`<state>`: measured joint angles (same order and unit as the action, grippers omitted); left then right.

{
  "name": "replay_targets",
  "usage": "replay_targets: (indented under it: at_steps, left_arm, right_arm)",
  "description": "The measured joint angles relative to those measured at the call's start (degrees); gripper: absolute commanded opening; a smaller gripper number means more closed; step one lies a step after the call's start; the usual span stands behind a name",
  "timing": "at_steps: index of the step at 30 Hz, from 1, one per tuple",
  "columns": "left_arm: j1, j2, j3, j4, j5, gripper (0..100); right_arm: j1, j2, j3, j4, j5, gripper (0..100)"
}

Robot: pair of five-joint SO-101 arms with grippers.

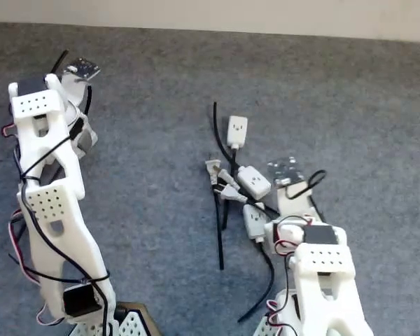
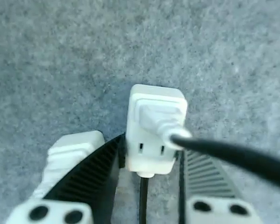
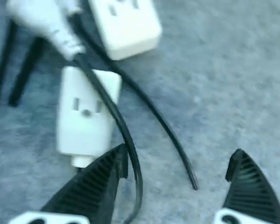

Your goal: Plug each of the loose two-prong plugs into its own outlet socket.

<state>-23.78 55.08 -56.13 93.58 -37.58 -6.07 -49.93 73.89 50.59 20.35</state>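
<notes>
My left gripper (image 2: 149,186) is opening around a white outlet socket (image 2: 151,154), its black fingers (image 2: 95,172) on both sides just above the grey carpet. A white two-prong plug (image 2: 161,114) sits in that socket, and its black cord runs off toward the camera. My right gripper (image 3: 177,186) is open low over the carpet, with one finger (image 3: 100,179) next to a free outlet socket (image 3: 86,116). A second socket (image 3: 126,23) and a loose white plug (image 3: 42,18) lie beyond it. In the high view, three sockets (image 1: 254,182) and three loose plugs (image 1: 227,192) are clustered mid-table.
Black cords (image 1: 219,231) cross the cluster and trail toward the near edge; one cord (image 3: 163,123) ends between the right fingers. The left arm (image 1: 49,203) stands at the far left, the right arm (image 1: 322,266) at the near right. Grey carpet lies between them.
</notes>
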Motion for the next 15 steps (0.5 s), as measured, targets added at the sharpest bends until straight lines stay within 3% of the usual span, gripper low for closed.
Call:
replay_targets:
  at_steps: [4, 15]
  left_arm:
    - [0.09, 2.11, -7.21, 6.42, -0.79, 34]
    - [4.84, -6.77, -8.09, 7.38, 2.11, 34]
  right_arm:
    - [4.04, 0.0, 0.0, 0.0, 0.0, 32.5]
    - [7.82, 0.0, 0.0, -3.6, -5.8, 32.5]
